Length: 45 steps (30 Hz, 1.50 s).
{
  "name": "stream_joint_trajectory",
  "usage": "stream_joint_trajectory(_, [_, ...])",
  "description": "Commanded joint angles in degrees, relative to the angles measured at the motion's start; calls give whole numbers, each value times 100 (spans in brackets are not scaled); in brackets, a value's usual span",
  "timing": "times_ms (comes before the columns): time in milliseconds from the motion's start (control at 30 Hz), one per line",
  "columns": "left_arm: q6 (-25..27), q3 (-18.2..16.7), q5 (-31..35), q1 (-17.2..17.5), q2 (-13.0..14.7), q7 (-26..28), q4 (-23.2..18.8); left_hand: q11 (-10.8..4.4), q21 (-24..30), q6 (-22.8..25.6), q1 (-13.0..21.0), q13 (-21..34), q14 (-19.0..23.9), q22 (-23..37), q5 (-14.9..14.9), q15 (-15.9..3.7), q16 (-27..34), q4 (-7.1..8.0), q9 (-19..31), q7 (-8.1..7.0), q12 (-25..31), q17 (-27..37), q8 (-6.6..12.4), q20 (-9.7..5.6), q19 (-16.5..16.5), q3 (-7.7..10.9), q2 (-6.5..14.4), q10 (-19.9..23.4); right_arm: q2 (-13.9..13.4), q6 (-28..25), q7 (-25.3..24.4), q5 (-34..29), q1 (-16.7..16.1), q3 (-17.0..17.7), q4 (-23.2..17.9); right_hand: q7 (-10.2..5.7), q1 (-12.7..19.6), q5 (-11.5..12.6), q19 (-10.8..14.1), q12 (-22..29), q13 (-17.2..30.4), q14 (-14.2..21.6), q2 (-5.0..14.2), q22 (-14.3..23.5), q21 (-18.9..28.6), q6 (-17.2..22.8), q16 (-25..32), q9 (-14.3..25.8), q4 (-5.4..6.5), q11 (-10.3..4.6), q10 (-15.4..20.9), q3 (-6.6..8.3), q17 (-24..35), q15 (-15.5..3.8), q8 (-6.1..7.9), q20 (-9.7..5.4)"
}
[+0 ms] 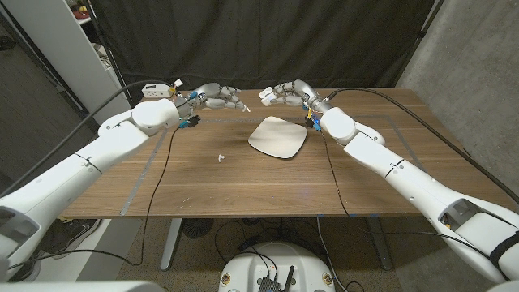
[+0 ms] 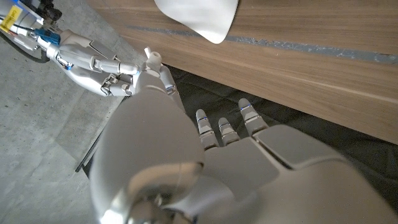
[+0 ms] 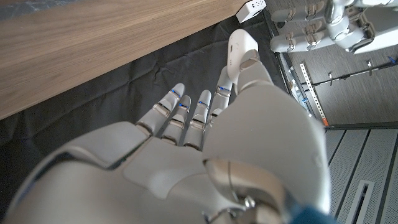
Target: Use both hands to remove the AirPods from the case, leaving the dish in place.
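**One Earbud Down, Second Looks Freshly Drawn Above the Far Edge**

Shows a wooden tabletop (image 1: 203,186) reaching across the head view, with both arms stretched out over it to its far edge. Catches the left hand (image 1: 217,97) and the right hand (image 1: 284,92) raised clear of the wood, facing each other and near but apart. Leaves the white dish (image 1: 277,136) lying on the tabletop just this side of the right hand, touched by neither hand.

Finds the white case (image 3: 239,45) up in the air, pinched at the fingers of the right hand between thumb and the neighbouring fingertip, the other fingers lying side by side, loosely curled. Cannot tell whether its lid stands open. Puts a small white piece (image 2: 152,57) at the thumb tip of the left hand, apparently pinched there, with the remaining fingers curled in; reads, by shape, as an AirPod with its stem. Spots a loose AirPod (image 1: 219,157) resting on the bare tabletop, left of the dish and well short of both hands.

Suggests the removal step is close to finished: one earbud set down, the other seemingly out of the case and in hand. Calls next for lowering the left hand to bare wood and easing the pinch open, keeping clear of the dish, while holding the case steady in the right hand.
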Motion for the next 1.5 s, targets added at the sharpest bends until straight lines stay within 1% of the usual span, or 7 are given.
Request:
stream_joint_trajectory(33, [1238, 425, 64, -570, 337, -1045, -198, 133, -48, 39, 110, -29, -434, -11, -26, 223, -17, 23, 83, -57, -79, 4, -17, 61, -257, 67, 7, -309, -114, 10, -39, 5, -24, 83, -90, -358, 13, 61, 8, -4, 17, 26, 14, 5, -12, 369, -16, 1265, -1, 14, 41, -6, 4, -498, 32, 20])
stream_joint_trajectory(233, [1836, 950, 328, -1246, 306, -1925, -55, 260, -79, -6, 139, -82, -827, -31, -44, 360, -13, 45, 133, -7, -126, -7, -35, 65, -524, 143, 21, -653, -152, 112, 69, 88, -8, 107, -36, -362, 8, 67, 6, -10, 18, 31, 7, 5, -13, 369, -15, 1265, 0, 0, 30, -10, 4, -493, 29, 34])
stream_joint_trajectory(500, [2340, 1417, 726, -1707, 241, -2439, 84, 335, -97, -26, 157, -121, -1046, -42, -67, 405, -5, 63, 208, 57, -135, -14, -17, 67, -741, 213, 39, -864, -167, 153, 117, 179, -21, 150, 3, -368, -1, 77, -2, -12, 17, 32, -2, 5, -16, 388, -16, 1248, 1, 11, 33, -16, 5, -491, 22, 43])
stream_joint_trajectory(567, [2373, 1597, 869, -1891, 206, -2708, 193, 367, -101, -23, 175, -142, -1180, -49, -87, 465, -6, 67, 254, 157, -138, -19, 0, 68, -867, 264, 47, -986, -169, 155, 114, 204, -34, 163, 13, -369, -3, 79, -2, -12, 17, 30, 1, 5, -16, 385, -16, 1249, 3, 18, 33, -15, 6, -493, 20, 42])
stream_joint_trajectory(800, [2374, 2106, 1516, -2340, 123, -3311, 402, 352, -98, 78, 187, -185, -1389, -53, -146, 423, 3, 84, 321, 244, -150, -30, 58, 70, -1094, 358, 44, -1241, -148, 160, 133, 244, -7, 161, 80, -345, -1, 87, -21, -22, 18, 21, 15, 5, -23, 352, -20, 1264, 5, 31, 12, -10, 8, -486, 12, 33])
stream_joint_trajectory(1100, [2566, 2637, 2559, -2597, -34, -3673, 268, 283, -98, 195, 113, -216, -1548, -53, -217, 417, 11, 145, 288, 234, -177, -33, 64, 71, -1295, 406, 43, -1526, -117, 137, 180, 211, 67, 94, 147, -341, -3, 87, -45, -34, 25, -9, 32, 5, -29, 327, -33, 1289, 9, -9, -29, -5, 10, -512, 9, 29])
stream_joint_trajectory(1500, [2433, 2833, 3479, -2554, -127, -3892, 92, 206, -73, 174, 57, -234, -1608, -49, -267, 398, 33, 194, 249, 90, -156, -34, 14, 70, -1403, 456, 41, -1692, -94, 46, 108, 225, 29, 90, 121, -347, -4, 79, -81, -42, 35, -10, 39, 6, -34, 328, -35, 1286, 10, -23, -64, -4, 10, -545, -2, 16])
